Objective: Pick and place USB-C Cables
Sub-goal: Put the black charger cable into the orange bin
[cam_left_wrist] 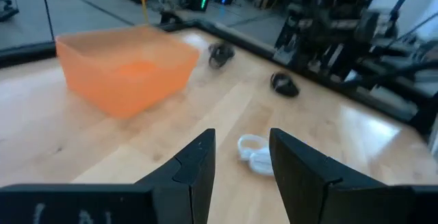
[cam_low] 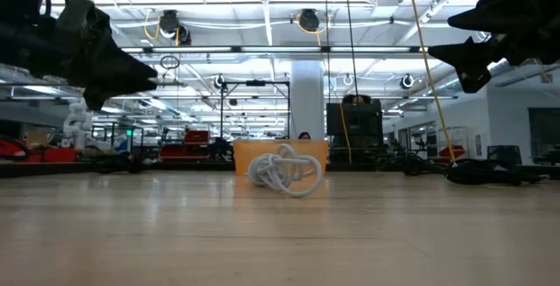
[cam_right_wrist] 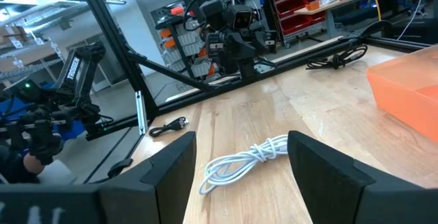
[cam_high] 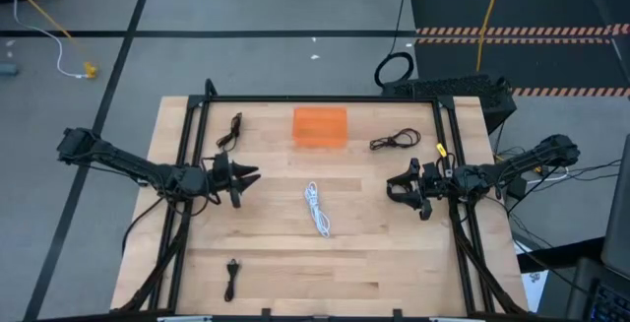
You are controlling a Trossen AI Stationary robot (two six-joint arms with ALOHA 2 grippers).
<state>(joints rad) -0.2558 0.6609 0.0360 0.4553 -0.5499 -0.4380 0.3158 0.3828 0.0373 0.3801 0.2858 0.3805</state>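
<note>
A white cable coil lies at the table's middle; it also shows in the low view, the left wrist view and the right wrist view. Black cable coils lie at the far left, far right and near left. An orange tray stands at the far middle. My left gripper is open, above the table left of the white coil. My right gripper is open, right of it. Both are empty.
A black metal frame runs along the table's far edge and down both sides. A thick black cable loop and a yellow cord lie on the floor beyond the table. Bare wood lies between the coils.
</note>
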